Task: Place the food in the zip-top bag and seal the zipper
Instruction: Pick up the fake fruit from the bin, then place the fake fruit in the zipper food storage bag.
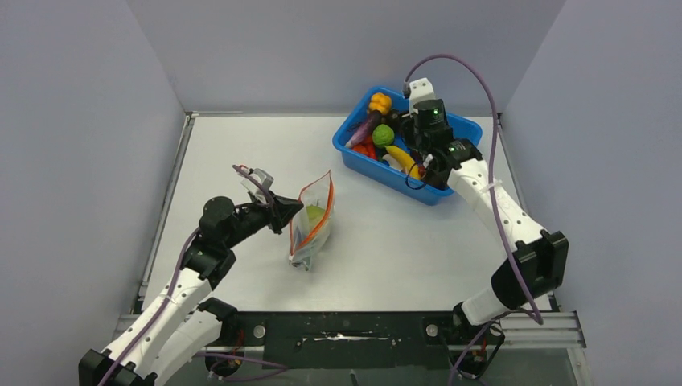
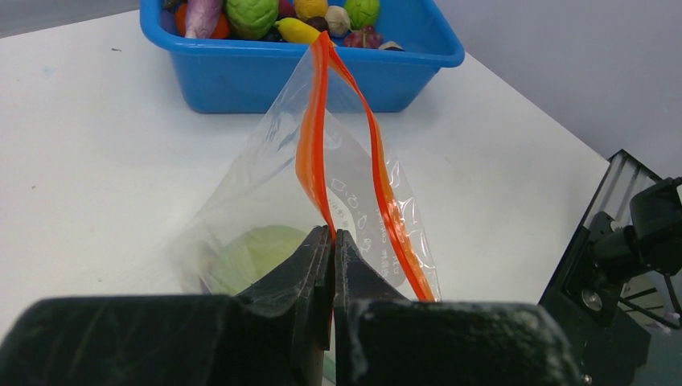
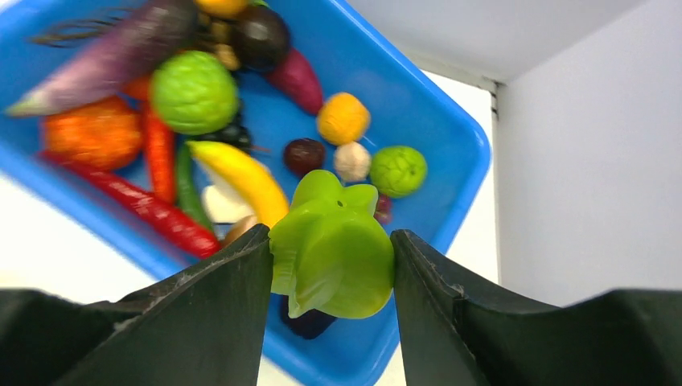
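Now the right gripper (image 3: 330, 237) clamps a green toy food (image 3: 334, 269) above the blue bin (image 1: 378, 173); the zip-top bag (image 1: 310, 229) stands well to its left, mouth gaping toward it, the left gripper (image 2: 333, 235) pinched tight on one lip of the zipper (image 2: 310, 153).

Near left corner: the left arm (image 1: 181, 293) climbs from its base, bends at the elbow and runs forward and inward, forearm low and nearly level. At its end the left gripper (image 2: 332, 235) points toward mid-table, jaws pressed tight together, pinching the zipper (image 2: 310, 153) on one side of the bag (image 1: 312, 225) mouth.

Near right corner: the right arm (image 1: 495, 205) rises from its base, elbow out by the right edge, forearm stretched forward and inward to the far right. There the right gripper (image 3: 330, 235) tips downward, jaws about half apart, a black finger (image 3: 233, 297) touching either side of a green toy vegetable (image 3: 334, 265).
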`<move>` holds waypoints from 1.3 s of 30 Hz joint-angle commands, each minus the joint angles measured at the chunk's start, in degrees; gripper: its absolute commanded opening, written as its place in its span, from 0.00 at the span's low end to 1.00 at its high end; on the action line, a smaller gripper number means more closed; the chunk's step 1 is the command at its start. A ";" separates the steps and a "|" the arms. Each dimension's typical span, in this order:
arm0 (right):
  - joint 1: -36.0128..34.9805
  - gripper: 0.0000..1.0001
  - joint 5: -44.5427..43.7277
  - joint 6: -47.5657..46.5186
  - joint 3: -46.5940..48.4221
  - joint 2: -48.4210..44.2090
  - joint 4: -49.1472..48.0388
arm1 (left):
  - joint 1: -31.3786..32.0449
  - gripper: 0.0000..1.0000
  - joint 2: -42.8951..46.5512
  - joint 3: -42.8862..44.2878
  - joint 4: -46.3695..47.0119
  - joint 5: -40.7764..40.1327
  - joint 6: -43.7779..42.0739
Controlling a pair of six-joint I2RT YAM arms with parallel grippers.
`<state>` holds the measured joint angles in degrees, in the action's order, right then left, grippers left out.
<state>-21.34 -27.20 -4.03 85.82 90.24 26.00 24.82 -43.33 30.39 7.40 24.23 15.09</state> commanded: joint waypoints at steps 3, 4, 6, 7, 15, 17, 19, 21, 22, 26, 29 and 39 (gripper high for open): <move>-6.33 0.40 11.83 -0.70 -7.17 -13.73 -10.79 | 0.14 0.00 -2.22 7.00 0.43 -4.49 2.26; -7.33 0.40 13.60 -0.45 -8.24 -15.29 -11.74 | 0.14 0.00 -2.71 7.04 0.21 -4.83 2.56; -9.27 0.40 17.83 0.20 -9.99 -18.07 -13.34 | 0.14 0.00 -3.29 9.02 -0.05 -5.36 2.94; -10.40 0.40 19.23 0.74 -11.03 -19.46 -14.61 | 0.10 0.00 -3.45 9.25 0.02 -5.48 3.05; -12.70 0.42 39.22 9.60 -17.46 -24.66 -26.20 | 0.22 0.00 -3.75 9.58 0.95 -4.95 5.34; -12.82 0.42 43.27 12.59 -19.09 -24.27 -30.36 | 0.23 0.00 -3.68 9.68 0.95 -4.52 5.62; -13.10 0.41 46.37 15.69 -20.06 -23.16 -34.09 | 0.22 0.00 -3.44 9.46 1.33 -4.06 5.93; -13.83 0.41 48.62 18.04 -20.29 -21.66 -37.07 | 0.23 0.00 -3.14 9.06 1.83 -3.93 6.48; -14.29 0.41 49.24 18.89 -20.34 -20.80 -38.48 | 0.23 0.00 -3.00 8.93 2.09 -3.85 6.79; -16.77 0.41 49.36 20.28 -19.60 -17.03 -40.98 | 0.23 0.00 -2.89 8.51 2.61 -3.30 7.52; -18.63 0.40 49.14 20.72 -19.06 -14.76 -40.91 | 0.27 0.00 -2.77 8.54 2.71 -2.84 7.97; -21.19 0.41 44.65 19.16 -19.98 -10.02 -38.74 | 0.32 0.00 -1.84 7.87 3.41 -2.54 8.42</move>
<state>-42.00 19.73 15.49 64.93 79.02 -9.54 24.82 -46.59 36.45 5.41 20.25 22.92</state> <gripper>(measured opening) 0.511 0.014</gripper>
